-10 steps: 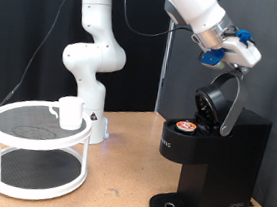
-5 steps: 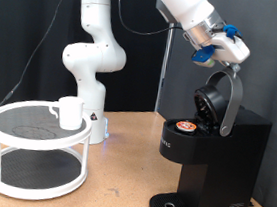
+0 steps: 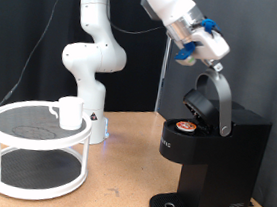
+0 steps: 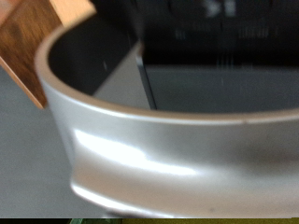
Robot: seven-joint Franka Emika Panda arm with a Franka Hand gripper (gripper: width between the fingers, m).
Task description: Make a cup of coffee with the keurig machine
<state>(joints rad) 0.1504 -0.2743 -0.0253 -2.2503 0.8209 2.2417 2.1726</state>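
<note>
The hand (image 3: 211, 51) is pressing at the top of the keurig machine (image 3: 211, 157)'s raised lid handle (image 3: 220, 93), above and to the right of the pod (image 3: 184, 127). Whether its fingers are apart cannot be told. The cup (image 3: 68, 112) is sitting well apart on the rack (image 3: 34, 152) at the left.

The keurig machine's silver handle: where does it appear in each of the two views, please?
Exterior view: the silver handle rises over the black keurig machine at the exterior view's right, with the gripper at its top end.
Wrist view: the silver handle fills most of the picture as a blurred curved band.
Shared landmark: the handle's silver curve.
</note>
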